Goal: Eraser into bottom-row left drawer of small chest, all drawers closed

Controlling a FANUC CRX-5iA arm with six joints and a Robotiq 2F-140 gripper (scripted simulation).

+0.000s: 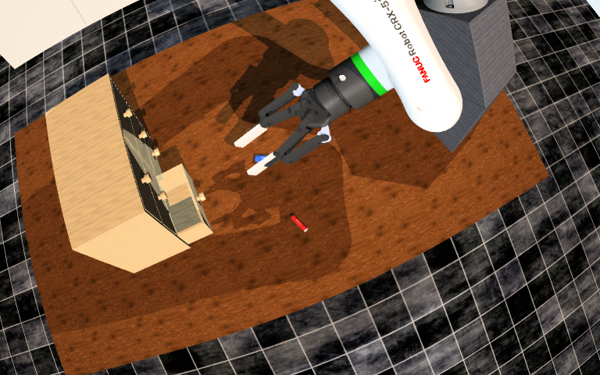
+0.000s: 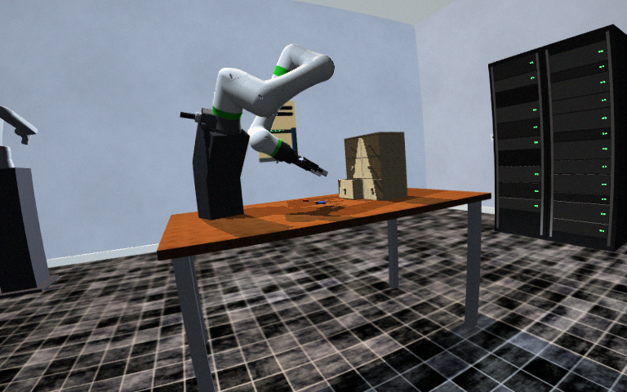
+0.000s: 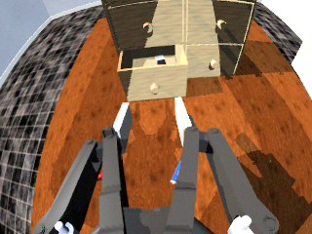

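The small wooden chest (image 1: 88, 168) (image 2: 384, 157) (image 3: 175, 0) stands at the table's left end. Its bottom-row left drawer (image 1: 187, 208) (image 2: 349, 188) (image 3: 156, 85) is pulled partly out. A small pale and blue thing (image 3: 159, 60) lies inside it; it is too small to name. My gripper (image 1: 248, 155) (image 2: 323, 173) (image 3: 152, 109) hangs above the table and points at the open drawer. Its fingers are partly closed with nothing between them. A small blue block (image 1: 259, 157) (image 2: 319, 202) (image 3: 175, 175) lies on the table under one finger. I cannot tell which thing is the eraser.
A small red stick (image 1: 298, 222) (image 2: 305, 201) lies on the table nearer the front edge. The other drawers are pushed in. The arm's dark pedestal (image 1: 473, 57) (image 2: 217, 175) stands at the table's far right end.
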